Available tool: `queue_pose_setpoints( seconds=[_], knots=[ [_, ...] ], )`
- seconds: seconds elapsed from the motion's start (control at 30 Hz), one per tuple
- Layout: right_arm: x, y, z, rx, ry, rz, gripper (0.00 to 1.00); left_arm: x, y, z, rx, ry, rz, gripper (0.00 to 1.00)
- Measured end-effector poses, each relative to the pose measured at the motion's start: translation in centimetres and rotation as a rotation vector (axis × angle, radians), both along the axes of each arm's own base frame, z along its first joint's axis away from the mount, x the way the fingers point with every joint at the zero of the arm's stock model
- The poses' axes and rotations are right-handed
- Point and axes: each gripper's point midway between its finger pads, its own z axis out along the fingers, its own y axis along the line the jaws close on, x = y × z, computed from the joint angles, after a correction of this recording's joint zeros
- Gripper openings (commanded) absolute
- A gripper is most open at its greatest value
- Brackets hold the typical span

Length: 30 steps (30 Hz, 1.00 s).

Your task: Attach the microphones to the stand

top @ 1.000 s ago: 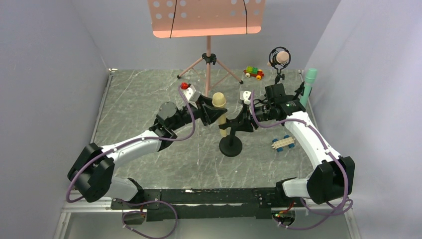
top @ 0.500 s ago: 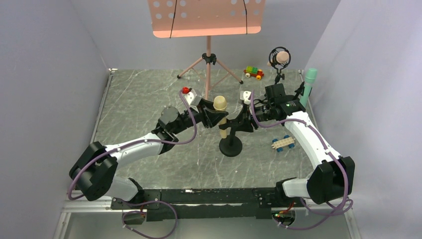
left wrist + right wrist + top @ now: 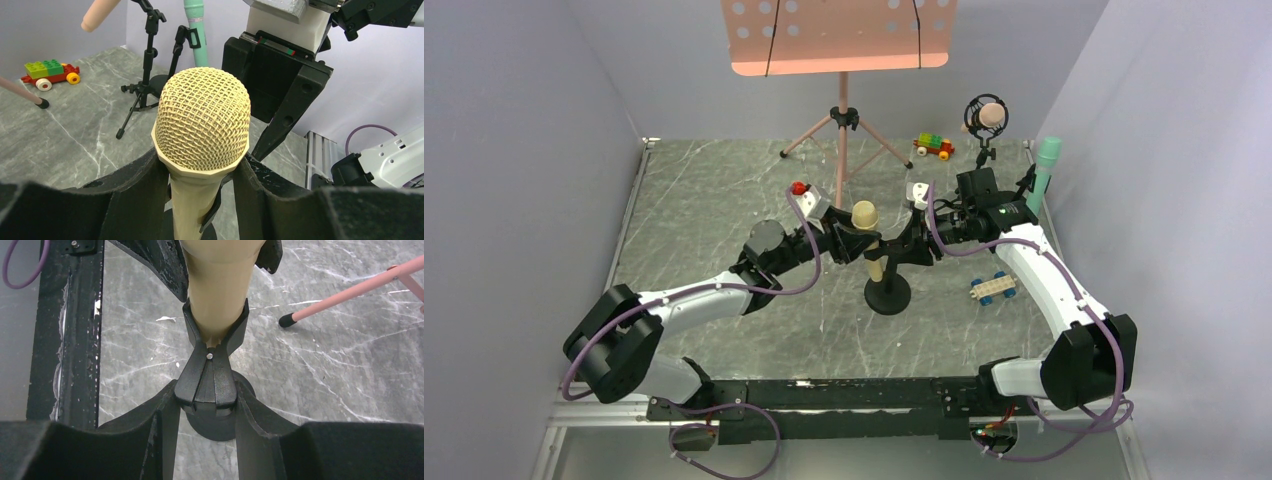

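At the middle of the counter (image 3: 694, 210), the yellow microphone (image 3: 202, 120) is gripped just under its mesh head by the left gripper (image 3: 200, 172). Its jaws are partly closed against the handle, so that the microphone can be steered upright. The handle is lodged between the prongs of the forked clip (image 3: 216, 332) on the black stand (image 3: 888, 294). The clip's neck is pinched by the right gripper (image 3: 205, 402), apparently to keep the stand from tipping while the handle is pressed home. The pink microphone (image 3: 990, 117) and the teal microphone (image 3: 1046, 160) are already clipped in place near the far right corner.
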Motion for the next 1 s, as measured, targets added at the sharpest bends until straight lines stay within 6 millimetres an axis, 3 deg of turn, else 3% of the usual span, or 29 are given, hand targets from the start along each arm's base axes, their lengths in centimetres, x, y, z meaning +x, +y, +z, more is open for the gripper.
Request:
queue_pose_setpoints(
  seconds=[0.1,0.23,0.37,0.43,0.6,0.7,0.9,0.93,1.0],
  knots=[
    [0.0,0.0,0.0,0.000,0.003,-0.001,0.26,0.0,-0.1,0.0,0.000,0.001,-0.002,0.05],
    [0.0,0.0,0.0,0.000,0.009,-0.005,0.66,0.0,-0.2,-0.2,0.000,0.007,-0.005,0.06],
    [0.0,0.1,0.0,0.006,0.010,-0.007,0.83,-0.2,-0.6,-0.4,-0.010,0.020,-0.022,0.06],
    [0.0,0.1,0.0,0.007,0.009,-0.005,0.98,-0.3,-0.8,-0.3,-0.011,0.022,-0.030,0.07],
    [0.0,0.1,-0.2,0.009,0.015,-0.008,1.00,-0.5,-1.0,-0.3,-0.012,0.030,-0.041,0.17],
    [0.0,0.2,-0.1,0.010,0.015,-0.011,1.00,-0.5,-1.1,-0.4,-0.011,0.031,-0.041,0.37],
    [0.0,0.2,0.0,0.013,0.022,-0.016,1.00,-0.7,-1.1,-0.7,0.008,0.061,-0.045,0.92],
    [0.0,0.2,0.0,0.013,0.023,-0.017,1.00,-0.8,-1.2,-1.1,0.019,0.073,-0.048,0.98],
    [0.0,0.2,0.0,0.015,0.025,-0.018,1.00,-1.1,-1.3,-1.7,0.040,0.097,-0.053,0.99]
  ],
)
